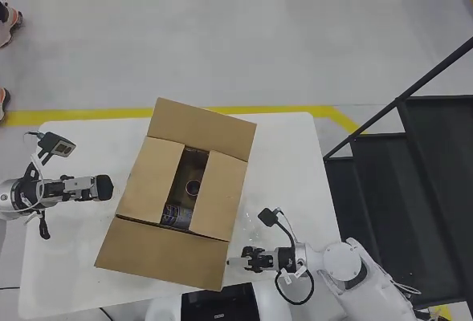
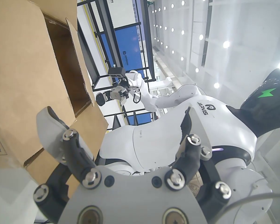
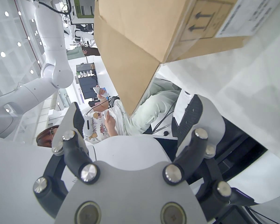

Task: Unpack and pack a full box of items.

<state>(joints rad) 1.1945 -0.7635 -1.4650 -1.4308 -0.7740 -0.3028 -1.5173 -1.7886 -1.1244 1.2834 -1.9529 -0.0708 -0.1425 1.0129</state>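
On the white table [image 1: 67,265] the cardboard box [image 1: 149,180] stands in the middle, its front and back flaps folded outward, its left and right flaps inward. Dark round items [image 1: 193,188] lie in its opening. The left gripper [image 1: 102,187] hangs just beside the box's left flap without touching it. In its wrist view, its fingers [image 2: 51,127] are spread wide with nothing between them. The right gripper [image 1: 236,261] sits near the box's front right corner, just off the front flap. It is also spread wide and empty [image 3: 135,117], and the box [image 3: 142,12] is close ahead of it.
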